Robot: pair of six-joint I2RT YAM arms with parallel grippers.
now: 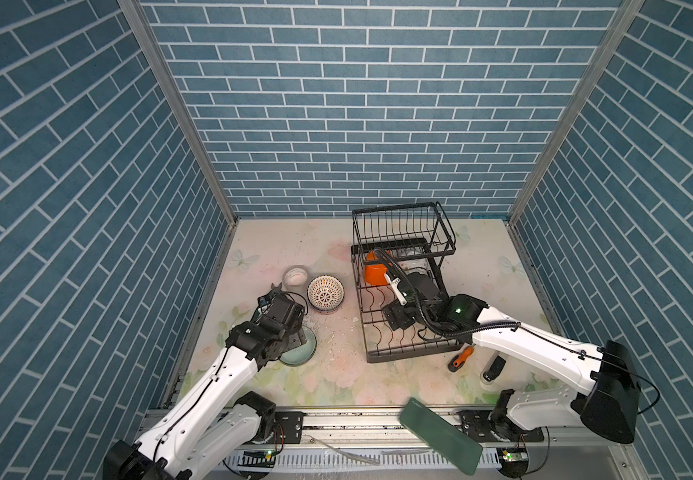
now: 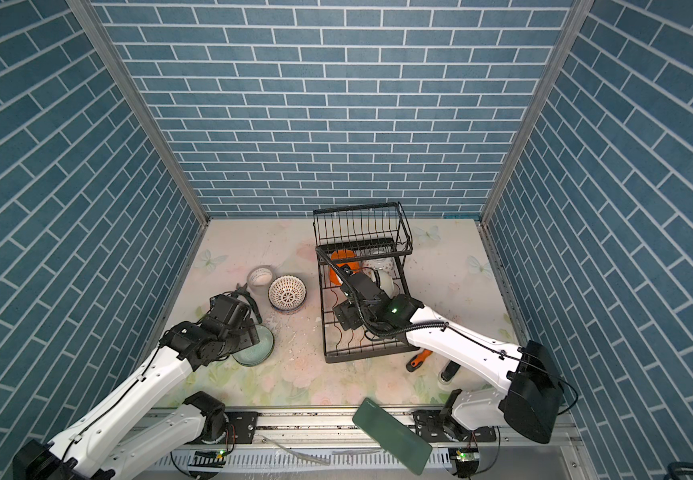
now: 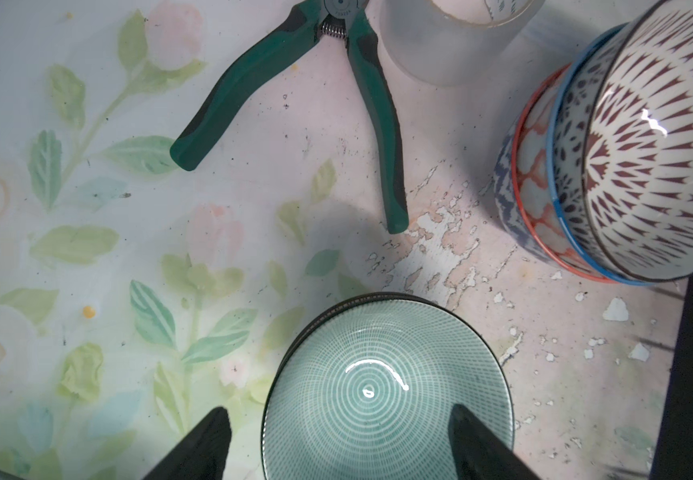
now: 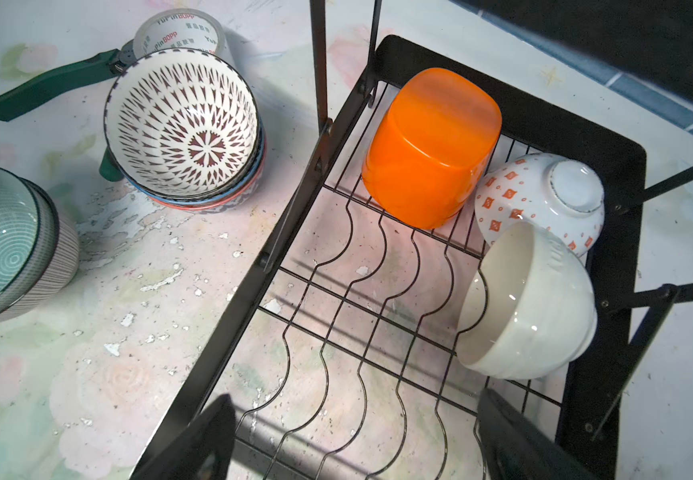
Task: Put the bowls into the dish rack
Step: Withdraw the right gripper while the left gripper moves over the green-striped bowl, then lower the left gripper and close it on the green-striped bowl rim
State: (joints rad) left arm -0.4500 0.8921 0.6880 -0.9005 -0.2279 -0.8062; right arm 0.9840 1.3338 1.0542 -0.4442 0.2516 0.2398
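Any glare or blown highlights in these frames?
Left wrist view: curved glare streak on the green ribbed ceramic bowl, another on the dark-patterned white bowl. Right wrist view: highlights on the cream ceramic bowl; orange plastic bowl looks overexposed. Both top views: even light, no obvious glare.

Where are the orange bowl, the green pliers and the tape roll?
orange bowl (image 4: pixel 432 145): right wrist view, on its outer wall.
green pliers (image 3: pixel 253 81): left wrist view, on one handle.
tape roll (image 4: pixel 170 37): right wrist view, on its printed inner wall.
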